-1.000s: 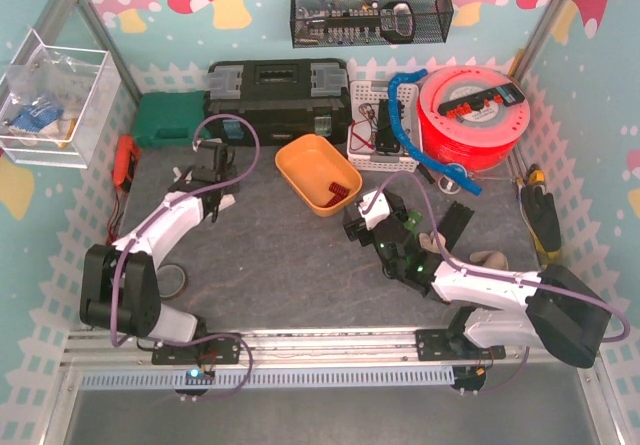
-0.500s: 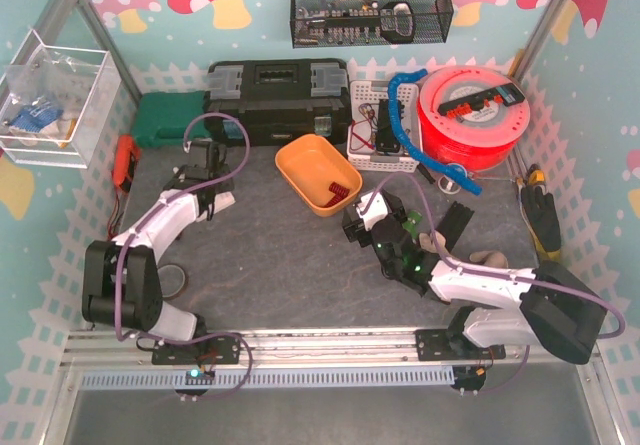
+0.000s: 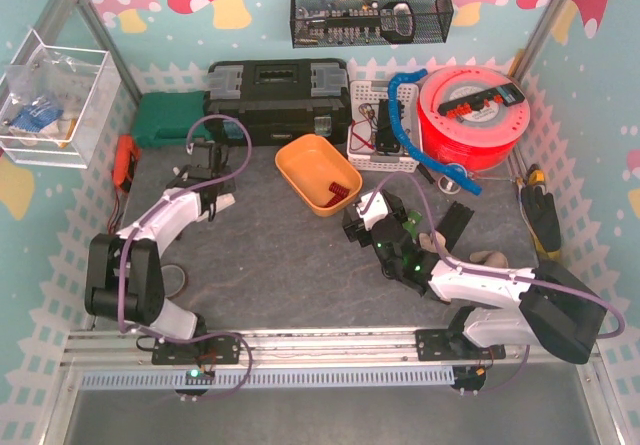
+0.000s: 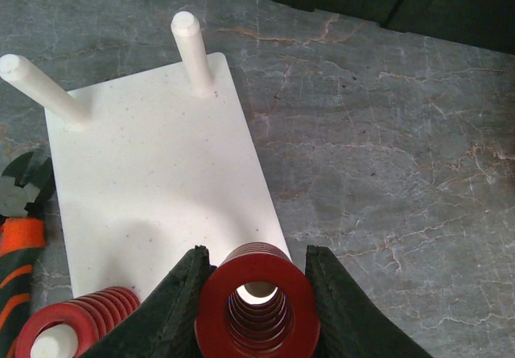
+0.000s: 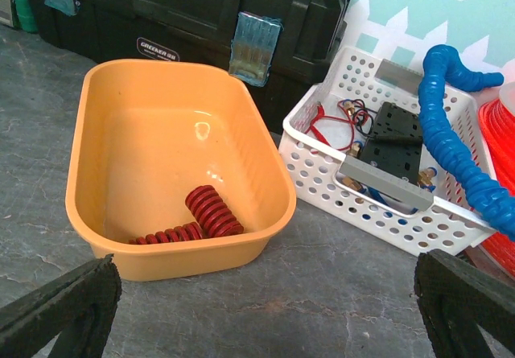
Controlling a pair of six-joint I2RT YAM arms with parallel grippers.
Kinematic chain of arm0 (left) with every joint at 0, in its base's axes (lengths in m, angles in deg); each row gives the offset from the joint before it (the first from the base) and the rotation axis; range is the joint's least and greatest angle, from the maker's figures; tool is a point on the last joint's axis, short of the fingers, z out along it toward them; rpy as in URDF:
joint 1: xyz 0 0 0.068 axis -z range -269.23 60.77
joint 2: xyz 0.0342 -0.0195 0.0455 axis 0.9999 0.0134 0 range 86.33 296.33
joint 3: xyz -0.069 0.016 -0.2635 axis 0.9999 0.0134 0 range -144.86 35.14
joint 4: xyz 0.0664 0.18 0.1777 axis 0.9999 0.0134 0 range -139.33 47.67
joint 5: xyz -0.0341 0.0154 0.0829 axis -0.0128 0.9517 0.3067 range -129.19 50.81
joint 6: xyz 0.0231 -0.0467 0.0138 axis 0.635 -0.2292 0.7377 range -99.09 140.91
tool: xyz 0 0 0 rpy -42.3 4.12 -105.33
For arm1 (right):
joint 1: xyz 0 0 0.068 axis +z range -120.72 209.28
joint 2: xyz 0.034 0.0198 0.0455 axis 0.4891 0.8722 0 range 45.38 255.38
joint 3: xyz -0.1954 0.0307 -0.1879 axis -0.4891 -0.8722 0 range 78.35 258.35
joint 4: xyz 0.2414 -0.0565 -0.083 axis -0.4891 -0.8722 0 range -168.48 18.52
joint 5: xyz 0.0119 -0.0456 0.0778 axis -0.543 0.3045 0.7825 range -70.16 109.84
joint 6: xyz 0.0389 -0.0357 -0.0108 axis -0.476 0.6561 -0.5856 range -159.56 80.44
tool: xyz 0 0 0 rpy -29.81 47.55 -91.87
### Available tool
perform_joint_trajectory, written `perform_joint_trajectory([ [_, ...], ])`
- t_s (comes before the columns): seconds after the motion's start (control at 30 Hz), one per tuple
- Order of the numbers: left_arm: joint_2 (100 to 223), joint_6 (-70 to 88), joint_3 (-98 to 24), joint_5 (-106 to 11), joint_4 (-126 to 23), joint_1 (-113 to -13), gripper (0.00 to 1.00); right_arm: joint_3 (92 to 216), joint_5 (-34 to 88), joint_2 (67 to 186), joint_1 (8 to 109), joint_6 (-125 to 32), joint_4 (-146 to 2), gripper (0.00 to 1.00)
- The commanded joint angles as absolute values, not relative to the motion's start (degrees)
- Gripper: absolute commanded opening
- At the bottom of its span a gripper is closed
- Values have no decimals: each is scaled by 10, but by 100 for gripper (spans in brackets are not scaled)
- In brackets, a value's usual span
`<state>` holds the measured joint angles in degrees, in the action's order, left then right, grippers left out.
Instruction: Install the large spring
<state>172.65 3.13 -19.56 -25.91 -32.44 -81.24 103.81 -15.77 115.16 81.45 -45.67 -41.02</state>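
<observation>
Carefully now: line up the bore of the large spring (image 4: 253, 302) over a free peg (image 4: 191, 46) on the white plate (image 4: 153, 173), hold the axis parallel to the peg, lower straight, release only once seated. Clamped between the closed-in fingers of the left gripper (image 4: 253, 260), end-on to the wrist camera, low over the plate's near edge. Bright red, thick close coils, wide round bore with white showing through; peg or bare plate, cannot tell. Just beside, a second red spring (image 4: 76, 322) seated on its own peg. Right gripper (image 5: 264, 298) spread wide, holding nothing, facing the orange bin (image 5: 88, 213) with two more springs
</observation>
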Motion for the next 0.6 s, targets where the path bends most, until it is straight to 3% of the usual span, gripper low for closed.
perform_joint_trajectory([
  [0.0, 1731, 28, -217, -263, -341, -815, 0, 1037, -169, 1143, 813, -455, -395, 99],
  [0.23, 1748, 28, -217, -261, -344, -815, 2, 1037, -166, 1141, 813, -455, -396, 99],
  [0.5, 1774, 25, -221, -259, -345, -816, 13, 1039, -165, 1147, 812, -454, -395, 99],
  [0.57, 1779, 26, -222, -260, -345, -816, 20, 1040, -165, 1148, 812, -454, -395, 99],
])
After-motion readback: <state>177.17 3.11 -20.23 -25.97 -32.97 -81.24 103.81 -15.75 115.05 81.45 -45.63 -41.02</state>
